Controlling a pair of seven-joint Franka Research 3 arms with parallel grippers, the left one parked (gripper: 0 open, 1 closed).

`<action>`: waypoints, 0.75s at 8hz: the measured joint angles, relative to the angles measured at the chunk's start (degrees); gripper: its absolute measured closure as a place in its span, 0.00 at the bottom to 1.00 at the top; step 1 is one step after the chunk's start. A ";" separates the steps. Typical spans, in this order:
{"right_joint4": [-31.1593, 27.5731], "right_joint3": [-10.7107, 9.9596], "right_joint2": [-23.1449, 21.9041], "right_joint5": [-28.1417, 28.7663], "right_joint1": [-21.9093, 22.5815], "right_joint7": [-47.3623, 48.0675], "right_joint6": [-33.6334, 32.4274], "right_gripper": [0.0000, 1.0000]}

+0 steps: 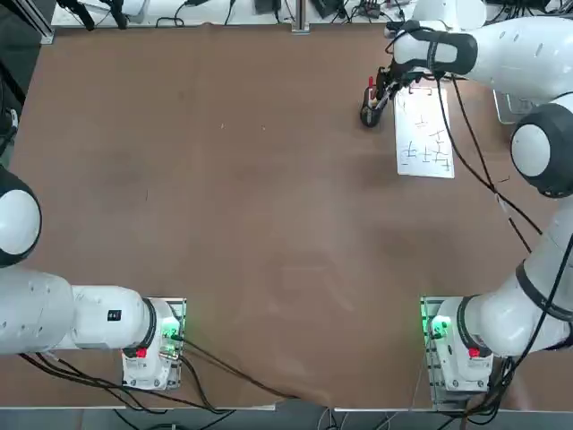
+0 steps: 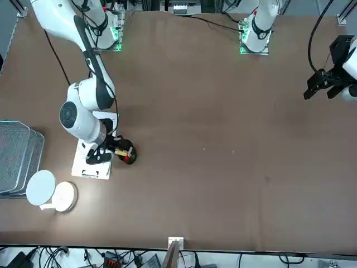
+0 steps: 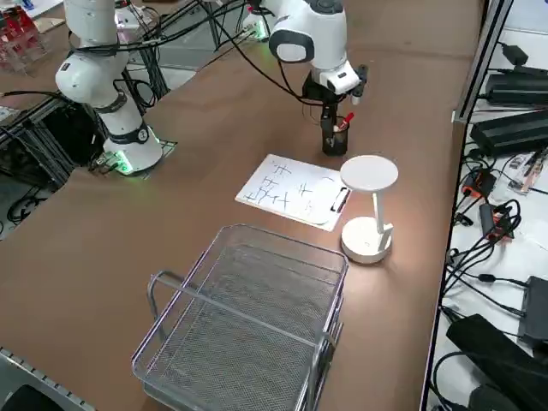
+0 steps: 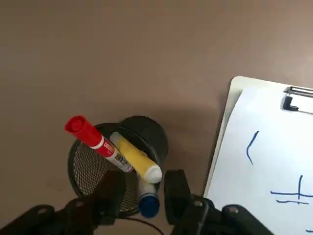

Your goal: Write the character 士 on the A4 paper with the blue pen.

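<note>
The blue pen [image 4: 148, 203] stands in a black mesh pen cup [image 4: 83, 166] with a red pen [image 4: 93, 139] and a yellow pen [image 4: 134, 159]. My right gripper [image 4: 145, 182] hangs over the cup [image 1: 370, 115] at the table's far right. Its fingers [image 4: 177, 188] stand open on either side of the blue pen's top, with narrow gaps showing. Beside the cup lies the A4 paper [image 4: 274, 161] on a clipboard, metal clip [image 4: 298, 98] at its far short edge. The sheet [image 1: 425, 134] carries rows of handwritten characters [image 3: 287, 190].
A white desk lamp [image 3: 368, 214] stands just beyond the clipboard's clip end. A wire mesh basket [image 3: 248, 325] sits farther along the table's right side. Cables trail from the right arm over the paper [image 1: 466, 125].
</note>
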 joint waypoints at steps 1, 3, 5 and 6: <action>0.01 -0.02 0.00 0.00 0.00 0.00 0.00 0.50; 0.02 -0.03 0.00 0.02 0.00 -0.01 0.00 0.52; 0.02 -0.03 0.00 0.04 0.00 -0.02 -0.02 0.53; 0.02 -0.03 0.01 0.04 0.00 -0.02 -0.04 0.53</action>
